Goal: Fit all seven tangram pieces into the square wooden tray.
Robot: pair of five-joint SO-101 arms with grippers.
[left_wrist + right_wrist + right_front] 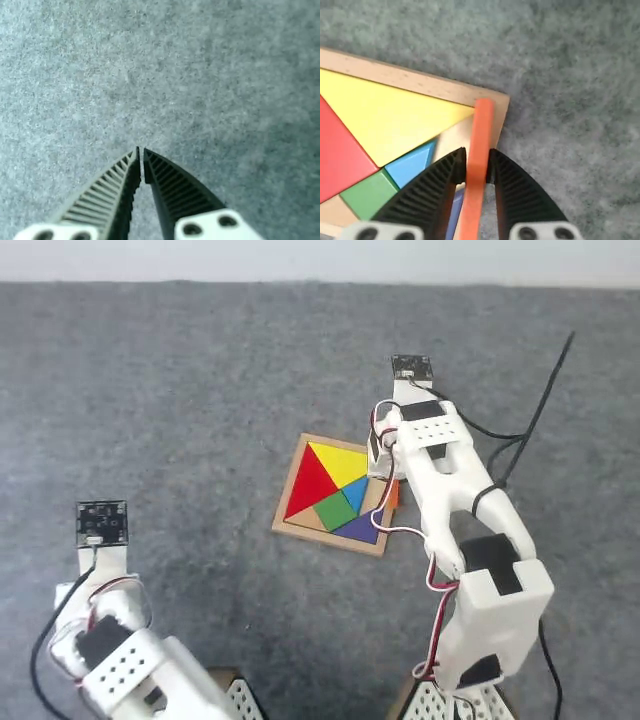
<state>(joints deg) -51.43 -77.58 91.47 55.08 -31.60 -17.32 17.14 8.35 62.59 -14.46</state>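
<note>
Jaws nearly meet, gripping nothing, on the left gripper (141,150), which hangs over grey carpet (150,60) at about 8 o'clock from the square wooden tray (410,80). Inside the tray a red triangle (310,485), yellow triangle (342,462), green square (335,510) and blue triangle (356,492) lie flat. At its 3 o'clock edge the right gripper (476,152) pinches a thin orange tangram piece (480,125) edge-on by the rim.

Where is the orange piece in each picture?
High view: orange piece at the tray's right edge, beneath the right arm.
Right wrist view: orange piece clamped edge-up in the right end effector.
Left wrist view: grey mat under the left end effector.
Shared landmark: the yellow triangle.
</note>
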